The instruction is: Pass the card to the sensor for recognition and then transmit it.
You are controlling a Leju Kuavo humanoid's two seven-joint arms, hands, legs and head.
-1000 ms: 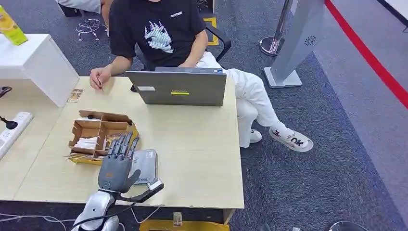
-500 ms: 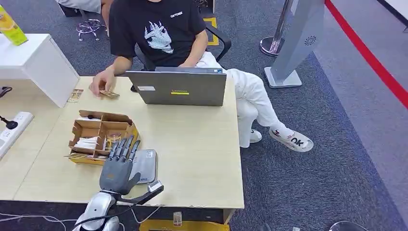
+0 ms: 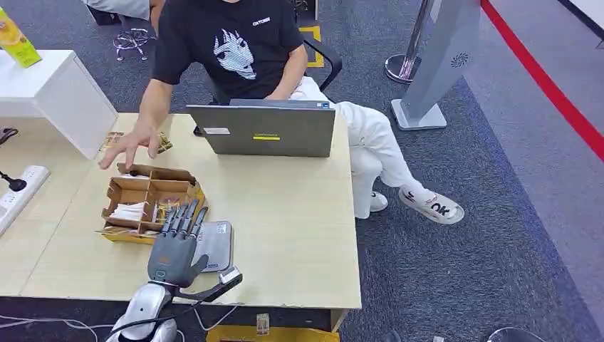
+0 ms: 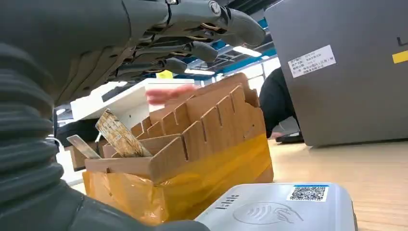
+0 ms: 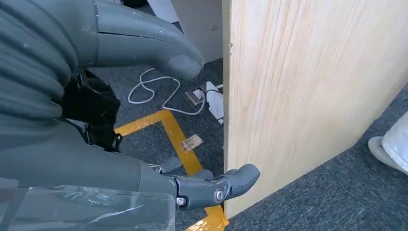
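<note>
Grey left hand [image 3: 174, 246] stays hovering, fingers apart and empty, over the card reader [image 3: 214, 244] beside the cardboard box [image 3: 146, 199] on the bench [image 3: 285, 214]. The person's hand [image 3: 128, 148] has moved from the cards [image 3: 162, 142] toward the box. Right hand [image 5: 120, 120] hangs open below the bench edge

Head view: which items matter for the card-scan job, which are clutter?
Job:
card box, cards slotted in it
sensor beside the box
left hand, empty, over the box edge and sensor
person's hand reaching toward the box

Clutter:
laptop
power strip
juice carton
</note>
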